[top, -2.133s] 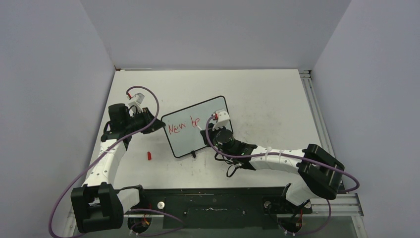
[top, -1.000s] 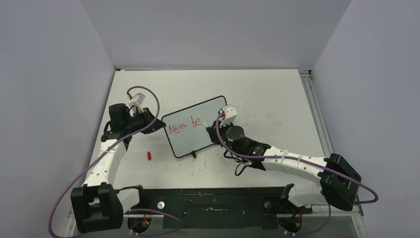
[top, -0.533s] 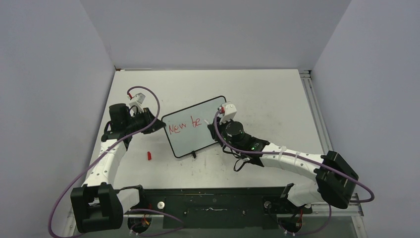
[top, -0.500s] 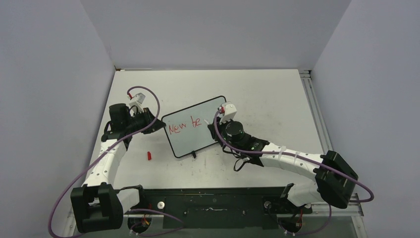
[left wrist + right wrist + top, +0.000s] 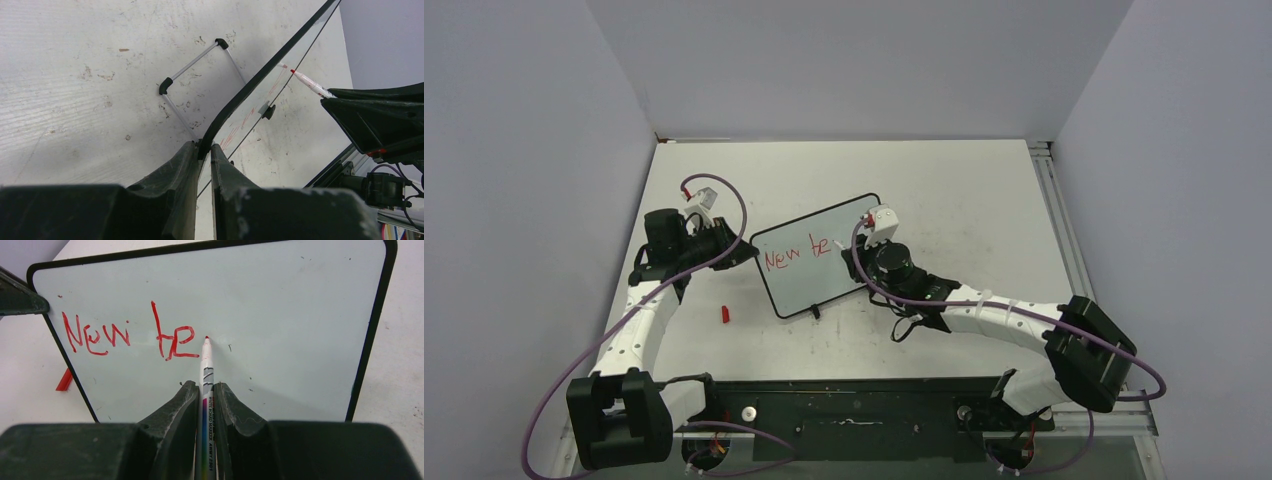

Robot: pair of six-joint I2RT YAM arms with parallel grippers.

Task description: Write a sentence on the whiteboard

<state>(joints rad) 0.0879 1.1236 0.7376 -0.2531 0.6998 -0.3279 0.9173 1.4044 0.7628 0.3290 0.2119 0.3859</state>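
**A:** From above, where does the whiteboard (image 5: 819, 278) stand?

**B:** Left of the middle of the counter (image 5: 984, 190), set askew. The left fingers (image 5: 736, 246) are at its left edge and the right fingers (image 5: 856, 255) at its right part. The sentence (image 5: 794, 254) is red lettering on the board's left half. A small red piece (image 5: 724, 314) lies on the counter near the board's near-left corner.

**A:** And the left wrist view?

**B:** The left fingers are pinched tight on the board's black frame, with only the rim between them. Behind the board a wire stand (image 5: 195, 65) rests on the counter. On the front side there is a small black foot (image 5: 268, 110), and the marker (image 5: 310, 84) points its red tip at the face.

**A:** The right wrist view?

**B:** The right fingers are closed on the marker's barrel and have it gripped. The writing is one line, "New" and then two letters, roughly "be". The tip sits just right of the last letter. Whether it touches the surface, I cannot tell. The red piece shows past the board's left edge.
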